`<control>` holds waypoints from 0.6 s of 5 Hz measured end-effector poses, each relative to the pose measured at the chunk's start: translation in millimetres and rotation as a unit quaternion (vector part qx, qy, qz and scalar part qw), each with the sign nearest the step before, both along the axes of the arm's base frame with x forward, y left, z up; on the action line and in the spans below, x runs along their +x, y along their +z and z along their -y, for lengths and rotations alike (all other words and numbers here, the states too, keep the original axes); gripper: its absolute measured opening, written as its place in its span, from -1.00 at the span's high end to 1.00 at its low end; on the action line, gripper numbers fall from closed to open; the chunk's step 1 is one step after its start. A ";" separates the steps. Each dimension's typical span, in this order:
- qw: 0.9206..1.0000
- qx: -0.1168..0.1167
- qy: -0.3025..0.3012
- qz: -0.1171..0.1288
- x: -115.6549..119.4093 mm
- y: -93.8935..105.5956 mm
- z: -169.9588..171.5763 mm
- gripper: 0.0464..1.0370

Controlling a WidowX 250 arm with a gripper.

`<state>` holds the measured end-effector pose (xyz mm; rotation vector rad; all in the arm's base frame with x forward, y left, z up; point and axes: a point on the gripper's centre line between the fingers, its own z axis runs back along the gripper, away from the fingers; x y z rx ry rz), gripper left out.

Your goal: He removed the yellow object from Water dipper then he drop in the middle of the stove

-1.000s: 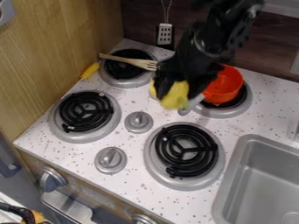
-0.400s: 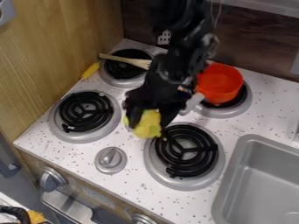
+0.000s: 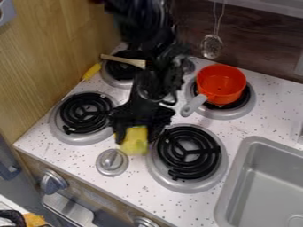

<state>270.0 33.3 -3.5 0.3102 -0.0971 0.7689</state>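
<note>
Evidently held the black pincer (image 3: 137,134) low over the middle of the stove, pointed downward and pinching the yellow object (image 3: 135,142) between its fingertips. Had that yellow object between the left burner (image 3: 87,113) and the front right burner (image 3: 188,155), near the grey knob (image 3: 112,162). Could not tell about any contact with the worktop (image 3: 136,190) beneath. Saw the red pot (image 3: 220,82) upright on the back right burner (image 3: 228,116), well apart from the pincer, its grey handle (image 3: 194,105) pointing toward the front and left. Found a wooden utensil (image 3: 121,60) lying across the back left burner (image 3: 118,74), with its far end behind the arm, and a yellow handle (image 3: 91,72) near the wooden panel (image 3: 47,48). Noted, too, a metal skimmer (image 3: 211,46) hanging against the dark wall (image 3: 254,44), and a grey sink (image 3: 266,177) at the lower right.
</note>
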 end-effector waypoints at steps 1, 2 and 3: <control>1.000 -0.010 -0.004 -0.003 -0.2 -10.1 -7.9 -0.63; 1.000 -0.022 -0.005 0.003 2.1 -10.9 -4.4 -0.75; 0.999 -0.032 -0.010 0.013 5.8 -12.7 -2.4 -0.93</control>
